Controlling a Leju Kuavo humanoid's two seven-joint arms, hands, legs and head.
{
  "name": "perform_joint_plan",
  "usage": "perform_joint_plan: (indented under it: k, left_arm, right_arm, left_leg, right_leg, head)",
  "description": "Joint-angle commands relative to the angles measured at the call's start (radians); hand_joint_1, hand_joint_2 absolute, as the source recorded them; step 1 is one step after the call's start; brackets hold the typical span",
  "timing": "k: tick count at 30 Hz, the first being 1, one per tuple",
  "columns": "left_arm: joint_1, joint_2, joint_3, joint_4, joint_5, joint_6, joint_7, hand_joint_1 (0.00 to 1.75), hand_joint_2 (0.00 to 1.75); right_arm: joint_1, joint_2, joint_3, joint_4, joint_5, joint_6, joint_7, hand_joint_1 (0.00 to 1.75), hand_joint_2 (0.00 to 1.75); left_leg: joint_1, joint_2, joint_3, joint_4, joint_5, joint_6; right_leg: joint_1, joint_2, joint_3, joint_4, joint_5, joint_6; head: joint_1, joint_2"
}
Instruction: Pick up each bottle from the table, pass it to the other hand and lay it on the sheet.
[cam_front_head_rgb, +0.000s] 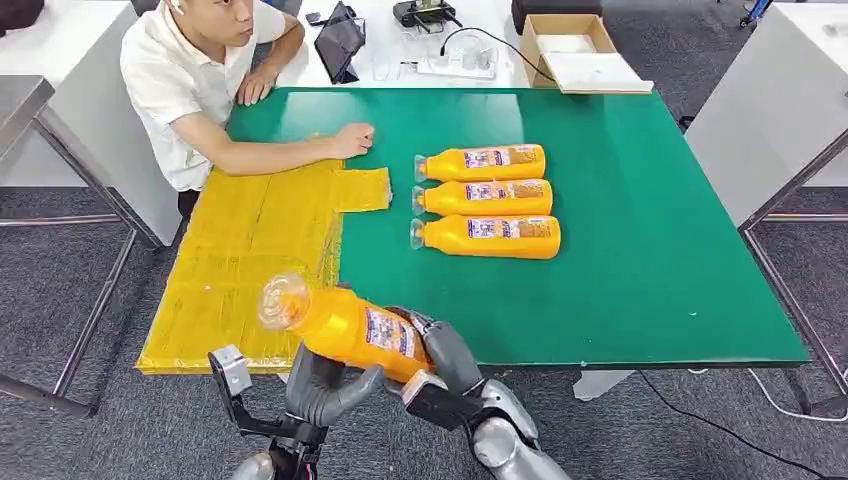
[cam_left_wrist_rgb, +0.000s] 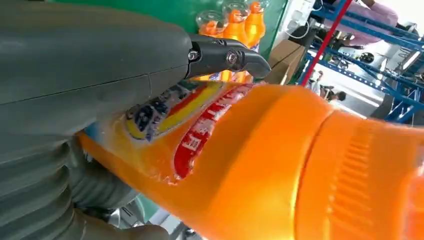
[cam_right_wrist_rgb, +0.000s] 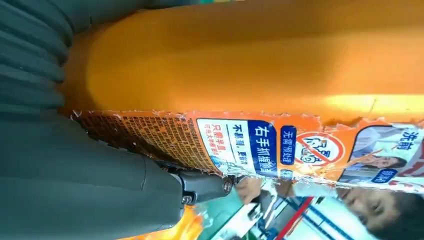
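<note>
Head view: orange bottle (cam_front_head_rgb: 345, 327) is gripped by the right robot hand (cam_front_head_rgb: 445, 355), off the counter (cam_front_head_rgb: 640, 250) near the sheet (cam_front_head_rgb: 250, 260). Left wrist view: fingers (cam_left_wrist_rgb: 225, 56) are open beside the bottle. Right wrist view: the label is clasped; release should wait until the left grip is firm.
</note>
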Motion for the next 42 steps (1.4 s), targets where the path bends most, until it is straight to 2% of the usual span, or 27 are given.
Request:
perform_joint_plan:
  k: [1, 8, 10, 13, 14, 15, 17, 18, 20, 26, 27, 33, 39, 42]
  left_arm:
    - [-0.056, 0.019, -0.009, 0.058, -0.029, 0.004, -0.004, 0.00, 1.75]
    - [-0.070, 0.015, -0.009, 0.080, -0.012, -0.012, 0.008, 0.00, 1.75]
    - [-0.075, 0.013, -0.008, 0.068, -0.003, -0.043, -0.022, 0.00, 1.75]
    - [-0.070, 0.013, -0.004, 0.022, 0.001, -0.087, -0.058, 0.00, 1.75]
    - [-0.069, 0.014, -0.005, 0.013, 0.001, -0.098, -0.067, 1.69, 1.75]
    - [-0.067, 0.017, -0.008, 0.000, -0.002, -0.114, -0.075, 1.75, 1.75]
    - [-0.063, 0.020, -0.010, -0.013, -0.002, -0.153, -0.090, 1.75, 1.75]
    - [-0.062, 0.019, -0.009, -0.010, 0.005, -0.177, -0.092, 1.75, 1.75]
    - [-0.061, 0.021, -0.009, -0.006, 0.016, -0.207, -0.094, 1.75, 1.75]
    - [-0.051, 0.014, 0.026, 0.014, 0.091, -0.302, -0.079, 1.75, 1.75]
    - [-0.047, 0.014, 0.035, 0.011, 0.105, -0.326, -0.083, 1.75, 1.75]
    - [-0.024, 0.019, 0.085, -0.007, 0.099, -0.369, -0.095, 1.75, 1.75]
    - [-0.023, 0.020, 0.088, -0.008, 0.098, -0.371, -0.095, 1.75, 1.75]
    - [-0.015, 0.010, 0.117, -0.008, 0.049, -0.303, -0.078, 1.75, 1.75]
  right_arm:
    - [-0.051, 0.029, 0.132, 0.109, 0.004, 0.010, -0.021, 1.75, 1.75]
    - [-0.050, 0.022, 0.162, 0.080, -0.004, 0.022, -0.022, 1.75, 1.75]
    - [-0.059, 0.023, 0.177, 0.100, -0.018, 0.041, -0.021, 1.75, 1.75]
    - [-0.072, 0.026, 0.181, 0.145, -0.037, 0.062, -0.020, 1.52, 1.75]
    - [-0.073, 0.025, 0.183, 0.150, -0.037, 0.063, -0.020, 1.36, 1.75]
    - [-0.074, 0.024, 0.184, 0.156, -0.037, 0.066, -0.024, 1.17, 1.75]
    - [-0.073, 0.022, 0.185, 0.160, -0.040, 0.073, -0.026, 0.37, 1.75]
    - [-0.071, 0.021, 0.184, 0.159, -0.040, 0.075, -0.027, 0.05, 1.75]
    - [-0.066, 0.018, 0.179, 0.152, -0.040, 0.076, -0.027, 0.00, 1.75]
    - [-0.041, 0.005, 0.159, 0.118, -0.048, 0.086, -0.032, 0.00, 1.75]
    - [-0.035, 0.004, 0.152, 0.113, -0.056, 0.096, -0.032, 0.00, 0.00]
    - [0.013, -0.001, 0.108, 0.081, -0.070, 0.104, -0.039, 0.00, 0.00]
    - [0.017, -0.003, 0.106, 0.078, -0.070, 0.103, -0.041, 0.00, 0.00]
    - [0.067, -0.002, 0.054, 0.022, -0.077, 0.075, -0.060, 0.00, 0.00]
  left_leg:
    - [0.001, 0.003, 0.004, -0.001, -0.001, -0.002]
    - [0.001, 0.002, 0.003, -0.001, -0.001, -0.002]
    - [0.001, 0.002, 0.004, -0.001, -0.001, -0.002]
    - [0.000, 0.001, 0.003, -0.001, -0.001, -0.001]
    - [0.001, 0.002, 0.004, 0.000, -0.002, -0.002]
    - [0.002, 0.003, 0.006, 0.000, -0.003, -0.003]
    - [0.002, 0.002, 0.005, 0.000, -0.002, -0.002]
    - [0.001, 0.001, 0.003, 0.000, -0.001, -0.002]
    - [0.001, 0.001, 0.003, 0.000, -0.001, -0.002]
    - [0.001, 0.000, 0.004, -0.001, -0.002, -0.002]
    - [0.001, 0.000, 0.002, -0.001, -0.001, -0.001]
    - [0.001, 0.000, 0.003, -0.001, -0.001, -0.002]
    - [0.001, 0.000, 0.004, 0.000, -0.002, -0.002]
    - [0.001, 0.000, 0.002, 0.000, -0.001, -0.001]
  right_leg:
    - [0.001, 0.001, 0.004, -0.001, -0.001, -0.002]
    - [0.001, 0.000, 0.003, -0.001, -0.001, -0.002]
    - [0.001, 0.000, 0.004, -0.001, -0.001, -0.002]
    - [0.001, 0.000, 0.002, 0.000, -0.001, -0.001]
    - [0.002, 0.000, 0.003, -0.001, -0.001, -0.002]
    - [0.003, 0.000, 0.005, -0.001, -0.002, -0.003]
    - [0.002, -0.001, 0.005, -0.001, -0.002, -0.003]
    - [0.002, -0.001, 0.003, -0.001, -0.001, -0.002]
    - [0.002, -0.001, 0.003, -0.001, -0.001, -0.002]
    - [0.002, -0.002, 0.004, -0.001, -0.002, -0.002]
    - [0.001, -0.002, 0.002, -0.001, -0.001, -0.001]
    - [0.002, -0.002, 0.003, -0.001, -0.002, -0.002]
    - [0.002, -0.002, 0.003, -0.001, -0.002, -0.002]
    - [0.001, -0.001, 0.002, -0.001, -0.001, -0.001]
  head:
    - [0.000, 0.000]
    - [0.000, 0.000]
    - [0.000, 0.000]
    - [0.000, 0.000]
    - [0.000, 0.000]
    - [0.000, 0.000]
    - [0.000, 0.000]
    - [0.000, 0.000]
    - [0.000, 0.000]
    - [0.000, 0.000]
    - [0.000, 0.000]
    - [0.000, 0.000]
    - [0.000, 0.000]
    - [0.000, 0.000]
